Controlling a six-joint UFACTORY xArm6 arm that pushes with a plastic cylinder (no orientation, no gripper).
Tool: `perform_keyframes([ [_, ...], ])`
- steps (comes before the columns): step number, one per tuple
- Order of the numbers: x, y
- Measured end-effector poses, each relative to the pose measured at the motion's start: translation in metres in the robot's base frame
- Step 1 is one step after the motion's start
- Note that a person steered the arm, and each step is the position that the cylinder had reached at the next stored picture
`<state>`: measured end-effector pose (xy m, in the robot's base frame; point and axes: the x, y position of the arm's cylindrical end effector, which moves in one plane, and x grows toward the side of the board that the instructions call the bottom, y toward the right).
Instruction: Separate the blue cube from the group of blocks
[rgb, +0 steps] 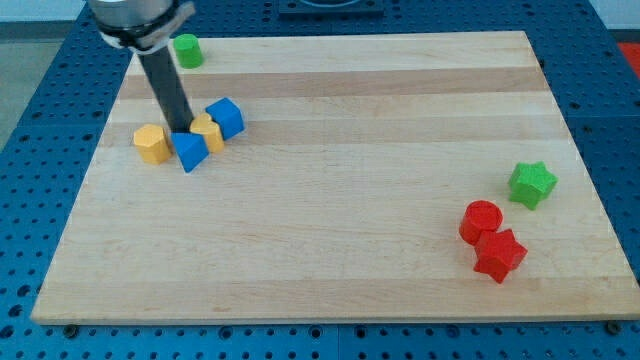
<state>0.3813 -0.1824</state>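
The blue cube sits at the view's upper left, touching a yellow block on its left. A blue triangular block lies just below and left of that yellow block. A yellow hexagonal block stands at the left end of the group. My tip comes down in the middle of the group, between the two yellow blocks and just above the blue triangular block, left of the blue cube.
A green cylinder stands near the board's top left edge. At the view's lower right are a green star block, a red cylinder and a red star block. The wooden board lies on a blue perforated table.
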Motion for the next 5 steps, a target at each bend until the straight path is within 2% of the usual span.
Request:
perform_keyframes([
  [3,-0.031,0.074],
  [5,-0.009,0.145],
])
